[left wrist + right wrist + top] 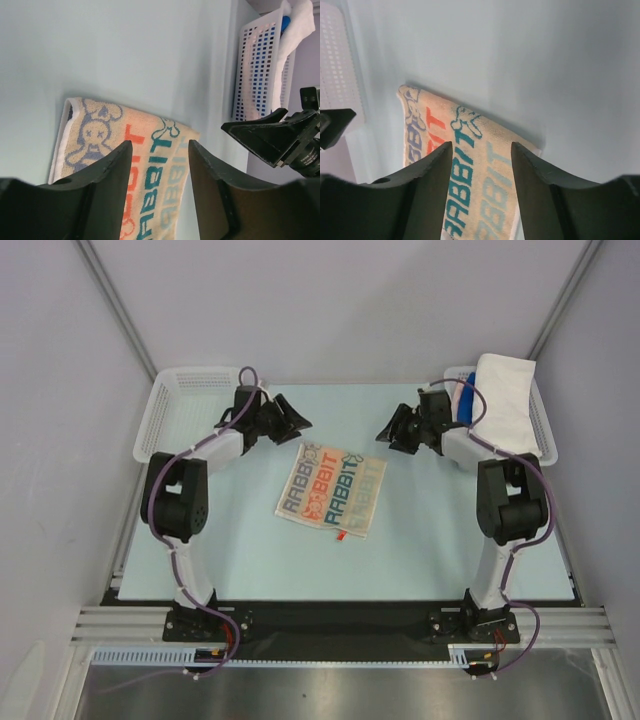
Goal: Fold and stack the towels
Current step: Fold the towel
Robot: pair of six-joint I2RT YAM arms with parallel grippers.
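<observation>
Both the left tool (292,421) and right tool (391,430) hang open and empty, with the folded-looking cream towel (332,492) flat on the bench (440,540) just beneath and between them, so a shallow pinch might snag only its top layer and undo the fold.

"RABBIT" lettering on cream towel (332,492)

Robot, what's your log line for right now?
rabbit towel lies mid-table | left gripper open, empty | right gripper open, empty | white towel in right basket
</observation>
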